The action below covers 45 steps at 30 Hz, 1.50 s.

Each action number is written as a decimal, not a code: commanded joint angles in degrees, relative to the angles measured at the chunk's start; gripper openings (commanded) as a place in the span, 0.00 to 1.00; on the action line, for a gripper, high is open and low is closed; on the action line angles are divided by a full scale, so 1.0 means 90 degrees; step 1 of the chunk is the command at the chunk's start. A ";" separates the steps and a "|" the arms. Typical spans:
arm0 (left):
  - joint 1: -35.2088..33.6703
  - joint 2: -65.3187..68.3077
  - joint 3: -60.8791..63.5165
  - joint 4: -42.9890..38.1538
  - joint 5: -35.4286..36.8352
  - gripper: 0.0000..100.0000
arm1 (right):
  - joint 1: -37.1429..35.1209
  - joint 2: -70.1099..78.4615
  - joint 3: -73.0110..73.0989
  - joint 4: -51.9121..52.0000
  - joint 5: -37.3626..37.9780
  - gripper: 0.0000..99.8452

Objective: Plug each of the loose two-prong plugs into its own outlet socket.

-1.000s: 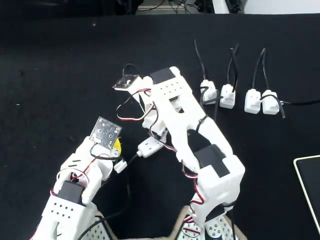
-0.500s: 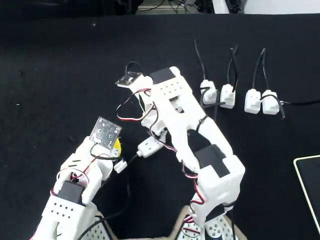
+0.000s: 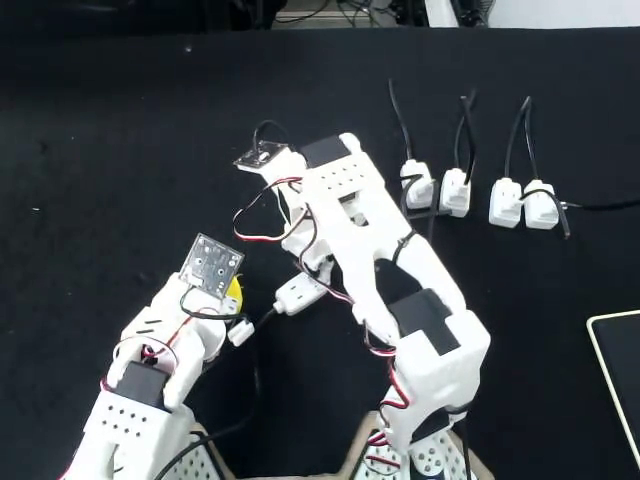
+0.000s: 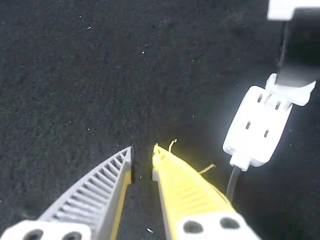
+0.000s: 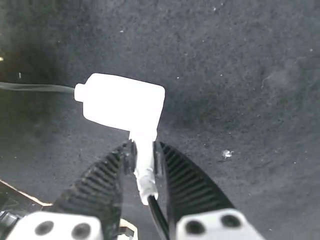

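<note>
Left tool (image 4: 142, 150): the grey and yellow fingers (image 4: 185, 190) stand a narrow slot apart with nothing between them, low over the black counter (image 3: 110, 120). A white outlet socket (image 4: 255, 125) lies just beside the yellow finger, slotted face up with two pairs of slots showing. Its cord leaves from the end nearer the tool. In the high view the socket (image 3: 298, 293) sits between the two arms, close against the white links of the right arm (image 3: 400, 290).

Right tool (image 5: 145, 149): the black ribbed fingers (image 5: 100, 185) are closed on a white plug (image 5: 122, 105) with a black cord. The plug's front end meets the outlet socket beyond the fingertips, close over the counter. Prongs cannot be seen.

Farther out, right of the right arm, a row of four white connectors (image 3: 455, 192) lies in two close pairs. Each has a black cord running toward the far edge. A pale-rimmed flat panel (image 3: 615, 370) lies at the right edge. Black counter surface extends left of and beyond both arms.
</note>
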 commanded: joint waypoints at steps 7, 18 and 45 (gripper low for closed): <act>-0.0073 -0.0078 -0.0259 -0.0107 -0.0068 0.08 | 0.0254 -0.0171 -0.0015 -0.0381 -0.0274 0.01; -0.0073 -0.0078 -0.0259 -0.0107 -0.0068 0.08 | 0.0039 -0.0161 0.0015 0.0049 0.0078 0.01; -0.0073 -0.0078 -0.0278 -0.0107 -0.0068 0.08 | -0.0381 0.0835 -0.0777 0.0000 0.0020 0.01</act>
